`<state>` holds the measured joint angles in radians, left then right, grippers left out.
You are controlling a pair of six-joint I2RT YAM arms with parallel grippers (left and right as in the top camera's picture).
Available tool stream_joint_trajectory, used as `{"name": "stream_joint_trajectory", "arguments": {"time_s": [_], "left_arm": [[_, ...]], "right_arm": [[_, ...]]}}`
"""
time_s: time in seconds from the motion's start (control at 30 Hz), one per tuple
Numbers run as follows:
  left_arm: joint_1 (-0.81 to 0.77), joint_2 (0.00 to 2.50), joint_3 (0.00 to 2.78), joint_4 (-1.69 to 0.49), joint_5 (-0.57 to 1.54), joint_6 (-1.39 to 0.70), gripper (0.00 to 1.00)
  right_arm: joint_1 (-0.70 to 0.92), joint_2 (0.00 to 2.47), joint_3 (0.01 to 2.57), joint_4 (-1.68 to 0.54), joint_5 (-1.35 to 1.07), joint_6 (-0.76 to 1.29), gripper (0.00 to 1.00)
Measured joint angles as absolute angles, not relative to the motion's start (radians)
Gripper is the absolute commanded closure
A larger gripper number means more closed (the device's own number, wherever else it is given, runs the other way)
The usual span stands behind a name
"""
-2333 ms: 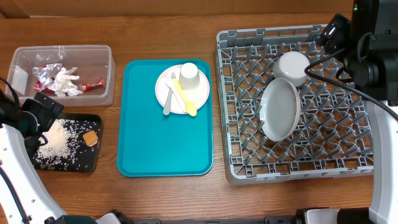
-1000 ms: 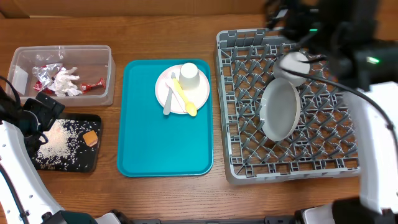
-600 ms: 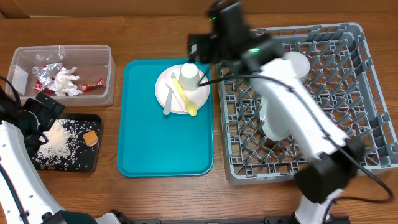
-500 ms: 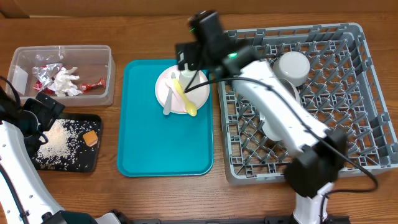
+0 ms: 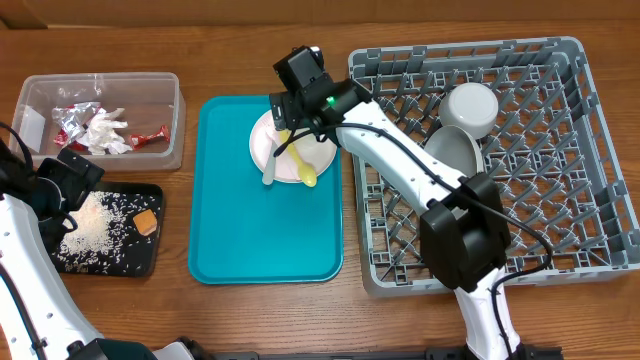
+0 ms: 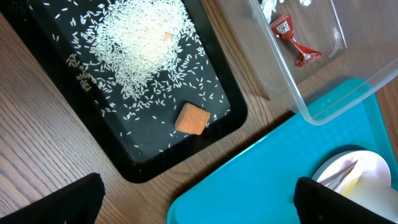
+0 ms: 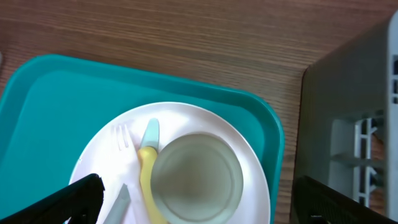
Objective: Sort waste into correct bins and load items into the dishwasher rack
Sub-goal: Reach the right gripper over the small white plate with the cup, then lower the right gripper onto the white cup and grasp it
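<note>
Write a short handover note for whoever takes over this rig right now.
Left gripper: jaws open, empty, by the black tray.
Right gripper: jaws open, empty, above the white cup on the pink plate, teal tray.
Done: bowl and grey plate in the dishwasher rack; foil wrappers and napkin in the clear tub; rice and orange cube in the black tray.
Left: load white cup, yellow spoon, pink plate.

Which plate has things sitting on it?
The pale pink plate on the teal tray: a white cup and a yellow spoon sit on it. The light grey plate in the dishwasher rack carries nothing.
</note>
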<state>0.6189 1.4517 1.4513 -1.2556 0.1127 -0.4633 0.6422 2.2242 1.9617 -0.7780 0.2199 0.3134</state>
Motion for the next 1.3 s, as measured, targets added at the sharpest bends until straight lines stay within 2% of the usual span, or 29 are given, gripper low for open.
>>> {"name": "stream_joint_trajectory", "arguments": {"time_s": [0.77, 0.9, 1.3], "left_arm": [[0.619, 1.452, 1.451, -1.256, 0.113, -0.463, 0.00], [0.619, 1.452, 1.451, -1.256, 0.113, -0.463, 0.00], [0.619, 1.452, 1.451, -1.256, 0.113, -0.463, 0.00]], "right_arm": [[0.642, 2.305, 1.954, -0.745, 0.187, 0.332, 0.00], [0.642, 2.307, 1.954, -0.743, 0.186, 0.339, 0.12], [0.642, 2.326, 1.952, -0.743, 0.182, 0.340, 0.15]]}}
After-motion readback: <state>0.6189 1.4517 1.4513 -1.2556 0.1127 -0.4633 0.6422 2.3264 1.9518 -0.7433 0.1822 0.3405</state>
